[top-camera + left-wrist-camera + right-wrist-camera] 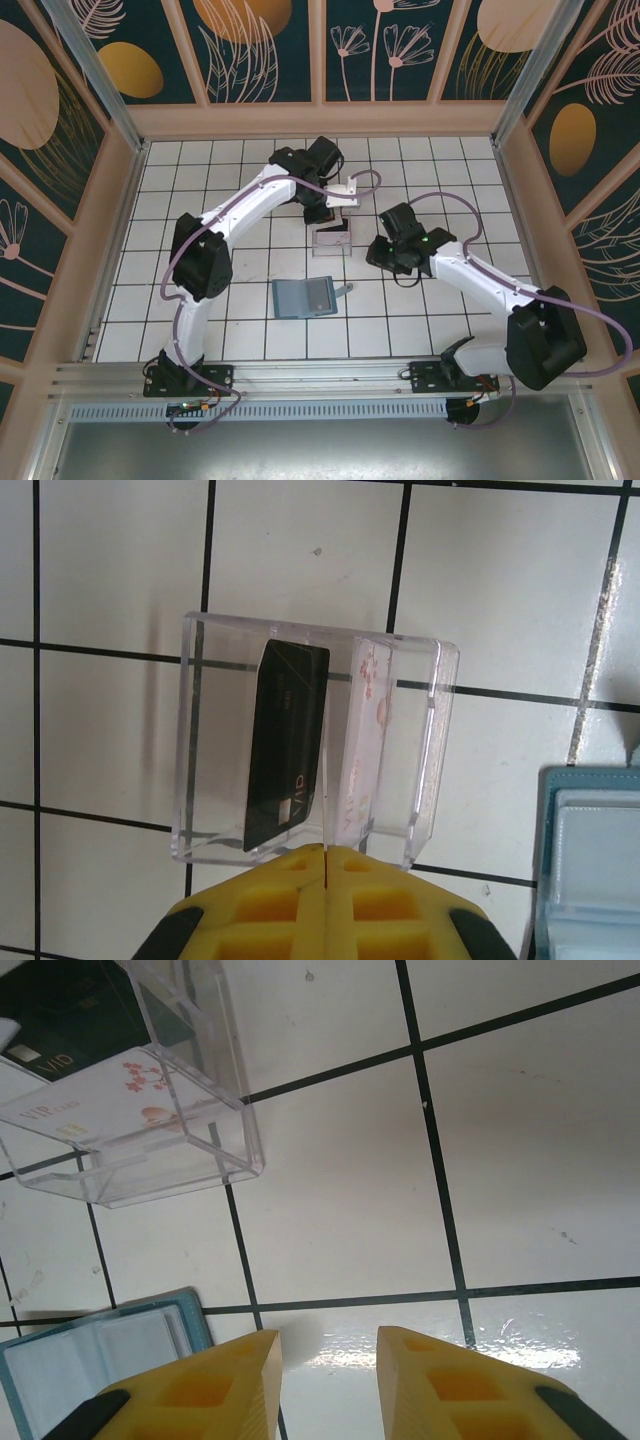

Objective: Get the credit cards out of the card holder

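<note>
- Our left gripper (325, 852) is closed on a thin card, its fingertips just beside the near wall of the clear tray (192, 740); if it pushes forward from here, we judge it could shove or tip that tray
- The other credit cards (288, 745), one dark and one pale with flowers, stand on edge side by side inside the tray, so a knock could spill them onto the tiles
- Our right gripper (328, 1360) has its fingers apart and empty over bare tile, near the tray and the card holder (95, 1360)
- The card holder lies open and flat near the tray; we cannot tell whether a card sits in its pockets, so we might stop too early, or drag the light wallet while picking at it
- Both arms crowd one spot and could collide
</note>
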